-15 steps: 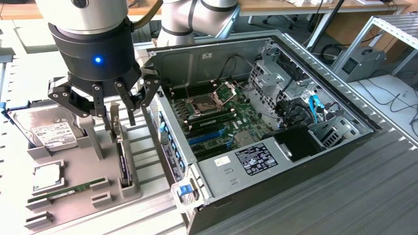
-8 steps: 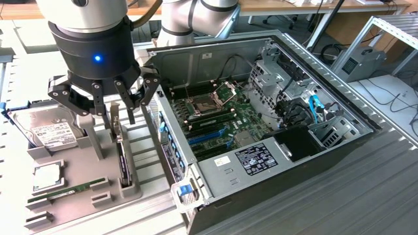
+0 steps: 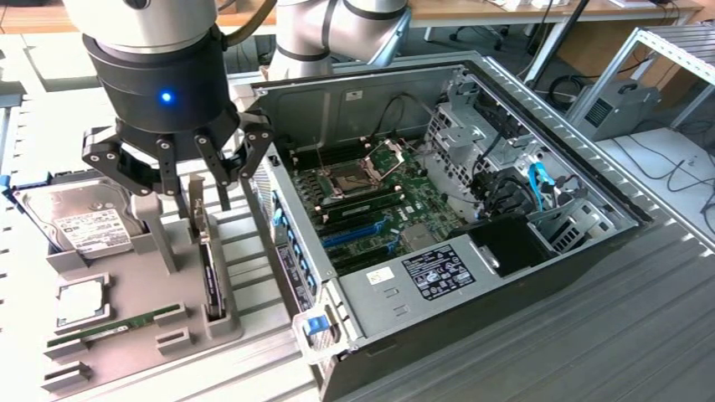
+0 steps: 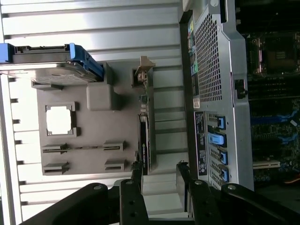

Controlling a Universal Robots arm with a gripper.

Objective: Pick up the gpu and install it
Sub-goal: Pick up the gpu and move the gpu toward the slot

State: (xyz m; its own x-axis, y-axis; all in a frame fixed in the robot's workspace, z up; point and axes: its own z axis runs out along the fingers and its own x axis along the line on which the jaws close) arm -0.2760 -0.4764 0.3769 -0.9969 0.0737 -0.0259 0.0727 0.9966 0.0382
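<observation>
Exterior view: hand spread wide above upright gpu.

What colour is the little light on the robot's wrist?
Blue; the light shows best in the exterior view.

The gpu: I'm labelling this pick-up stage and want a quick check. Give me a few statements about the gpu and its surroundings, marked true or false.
1. The gripper is open and holds nothing. True.
2. The gpu is already seated in the computer case. False: it stands on edge in a slot of the grey fixture beside the case.
3. The hard drive lies in the fixture with its white label up. True.
4. The case is closed. False: its side is open and the motherboard shows.
5. The gripper hangs over the fixture, near the gpu. True.
</observation>
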